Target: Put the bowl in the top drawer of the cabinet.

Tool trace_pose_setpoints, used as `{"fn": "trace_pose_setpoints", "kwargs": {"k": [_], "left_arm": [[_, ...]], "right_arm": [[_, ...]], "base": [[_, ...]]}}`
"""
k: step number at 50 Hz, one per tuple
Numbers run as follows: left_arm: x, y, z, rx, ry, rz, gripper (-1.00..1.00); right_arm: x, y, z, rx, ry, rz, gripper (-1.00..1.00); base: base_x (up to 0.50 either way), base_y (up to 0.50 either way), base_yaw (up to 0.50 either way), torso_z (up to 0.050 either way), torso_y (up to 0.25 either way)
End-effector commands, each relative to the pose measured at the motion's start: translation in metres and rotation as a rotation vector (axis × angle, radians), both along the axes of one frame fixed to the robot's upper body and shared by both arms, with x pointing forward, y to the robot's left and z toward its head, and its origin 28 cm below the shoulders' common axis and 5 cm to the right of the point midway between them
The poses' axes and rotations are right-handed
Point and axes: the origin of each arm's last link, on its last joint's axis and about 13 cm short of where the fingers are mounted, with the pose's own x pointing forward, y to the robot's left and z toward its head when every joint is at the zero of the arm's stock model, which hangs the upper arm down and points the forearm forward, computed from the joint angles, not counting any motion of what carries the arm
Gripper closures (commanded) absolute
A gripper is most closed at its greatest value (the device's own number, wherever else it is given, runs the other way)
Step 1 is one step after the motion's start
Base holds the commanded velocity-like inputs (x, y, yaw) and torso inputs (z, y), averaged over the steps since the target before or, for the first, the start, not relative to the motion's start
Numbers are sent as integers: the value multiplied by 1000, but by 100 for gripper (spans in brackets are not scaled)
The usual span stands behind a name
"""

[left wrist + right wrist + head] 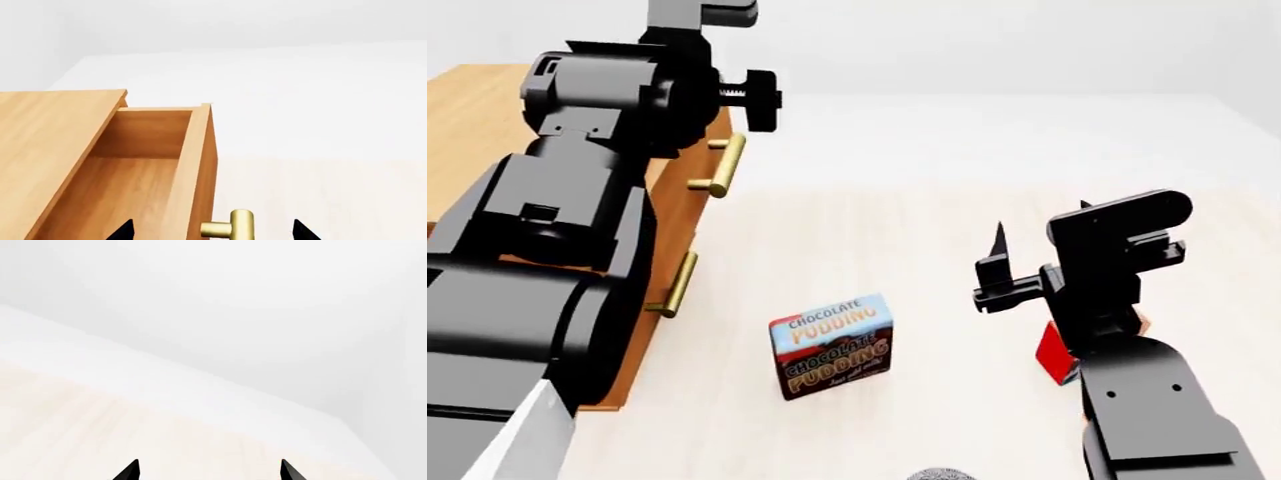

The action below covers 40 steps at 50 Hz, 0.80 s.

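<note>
We see the boxy light-brown wooden cabinet (461,130) at the left edge of the pale wooden floor (894,240), and its top drawer (143,165), a deep box of the same wood, is pulled out with bare boards inside. Our left hand (212,231) stands spread wide, its two black fingertips either side of the drawer's front wall and horizontal brass bar handle (230,225), not gripping either. The lower drawer's brass handle (675,285) shows below in the head view. Our right hand (208,471) hangs over the floor toward its right side, fingers parted wide and holding nothing. A brown and blue chocolate pudding box (833,345) stands upright on the floor between the arms, and a small red block (1054,352) lies just beside the right arm. The bowl is partly visible at the bottom edge of the head view.
</note>
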Motion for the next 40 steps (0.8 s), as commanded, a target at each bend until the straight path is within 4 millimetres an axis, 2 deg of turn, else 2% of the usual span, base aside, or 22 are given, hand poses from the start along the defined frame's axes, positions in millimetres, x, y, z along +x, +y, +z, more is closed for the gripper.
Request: {"fn": "trace_pose_setpoints", "kwargs": {"k": [1, 16, 25, 40], "left_arm": [[0, -2, -14, -28, 49, 19, -100], [0, 5, -29, -44, 85, 68, -100], [-1, 2, -37, -128, 120, 55, -100], [-3, -5, -20, -302, 131, -3, -100]], "right_arm": [[-2, 2, -4, -2, 12, 22, -100], [-1, 2, -8, 1, 20, 26, -100], [-1, 1, -12, 2, 30, 18, -100], [-2, 0, -14, 16, 28, 6, -100]], "base": [[0, 0, 0, 0, 0], [0, 0, 0, 0, 0], [0, 0, 0, 0, 0], [0, 0, 0, 0, 0]]}}
